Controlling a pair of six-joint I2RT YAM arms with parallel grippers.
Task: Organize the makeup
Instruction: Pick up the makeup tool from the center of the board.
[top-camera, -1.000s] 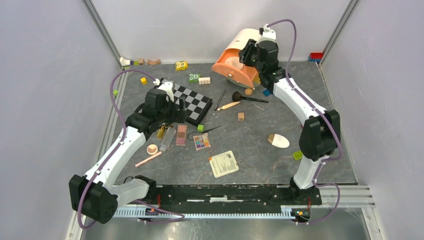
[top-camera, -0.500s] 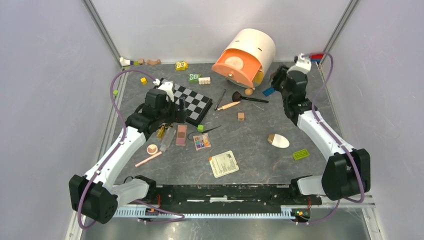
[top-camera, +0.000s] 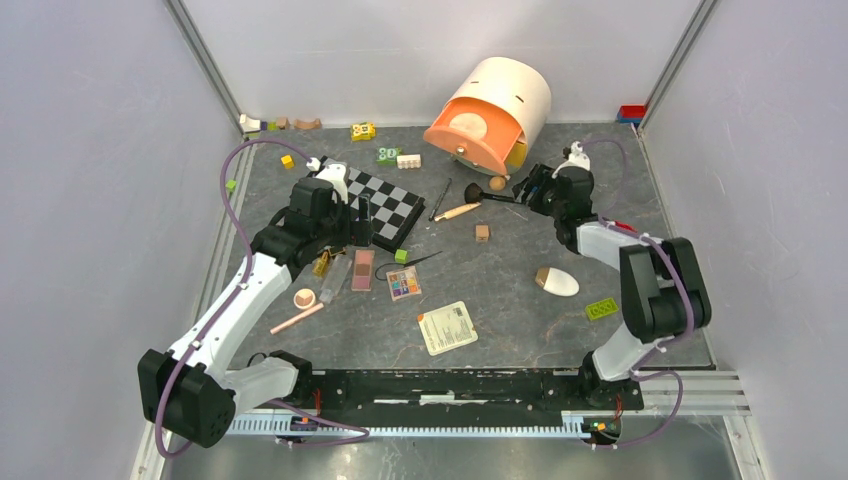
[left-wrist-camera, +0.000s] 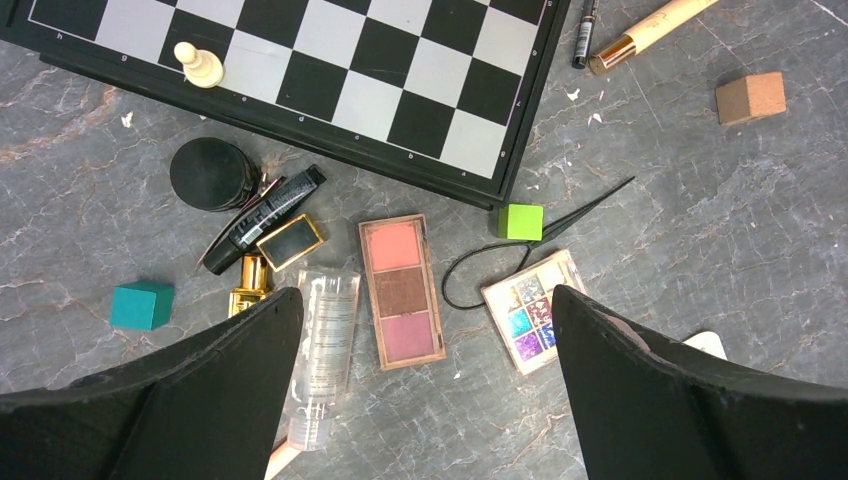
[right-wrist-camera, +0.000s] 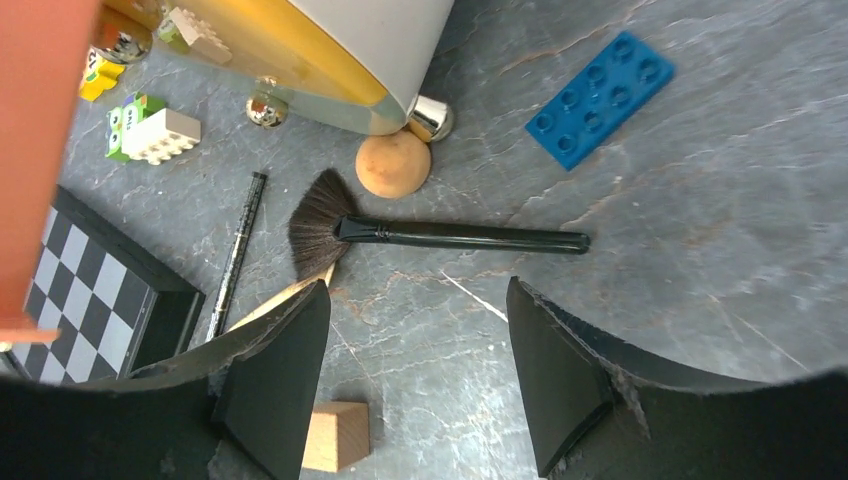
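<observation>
1. The right claw (right-wrist-camera: 415, 370) stood with its jaws well apart and nothing between them.
2. The black fan brush (right-wrist-camera: 440, 235) lay flat just ahead of its fingertips, crosswise to them and apart from both.
3. The left claw (left-wrist-camera: 425, 400) hung wide open and empty.
4. The pink eyeshadow palette (left-wrist-camera: 400, 290) lay below the gap between its fingers. The clear tube (left-wrist-camera: 322, 350) lay beside one finger, and the multicolour palette (left-wrist-camera: 530, 310) lay near the other.
</observation>
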